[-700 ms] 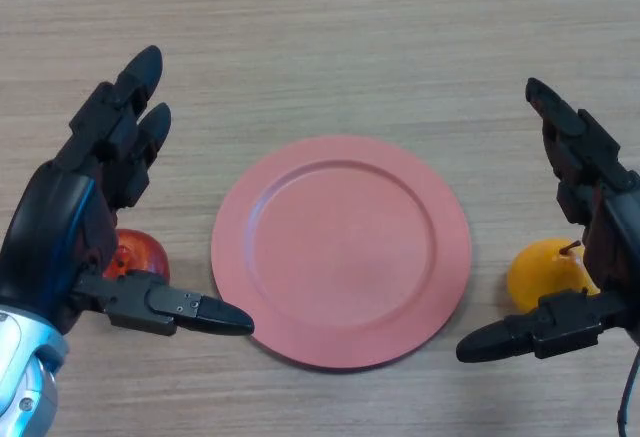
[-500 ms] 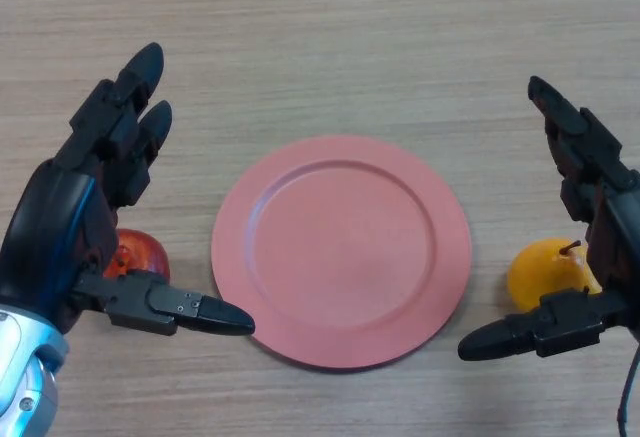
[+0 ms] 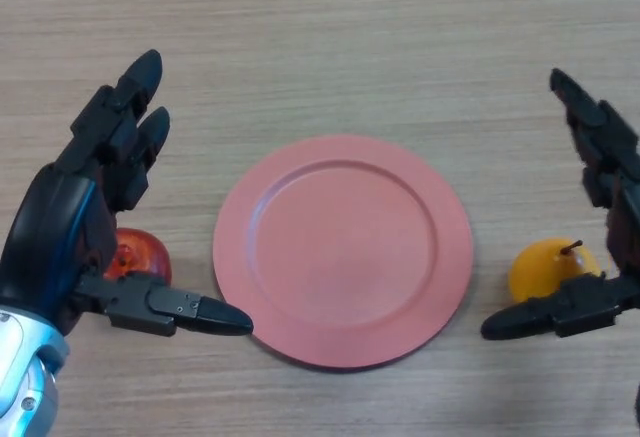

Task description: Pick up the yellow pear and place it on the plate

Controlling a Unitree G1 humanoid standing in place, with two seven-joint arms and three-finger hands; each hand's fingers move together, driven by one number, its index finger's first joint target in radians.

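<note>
Yellow and rounded, with a short dark stem at its top, the small pear [image 3: 545, 270] is seen lying on the pale wood-grain bench [image 3: 350, 47], just beside the right rim of the round salmon-pink plate [image 3: 343, 249] and apart from it. No part of the fruit rests on the plate, whose shallow centre is bare. The black right hand [image 3: 612, 247] is held over the pear's right side without a grip: its fingers are held straight and spread wide, reaching up and away along the right edge of the view, while the thumb is stretched out over the fruit's near side. Whether the thumb touches the pear cannot be told. On the far side of the plate, the black left hand [image 3: 70, 237] is held wide too, fingers extended upward and thumb pointing toward the plate's lower left rim. A glossy red-orange round fruit [image 3: 138, 257] is partly hidden behind that palm, near the plate's left edge.
</note>
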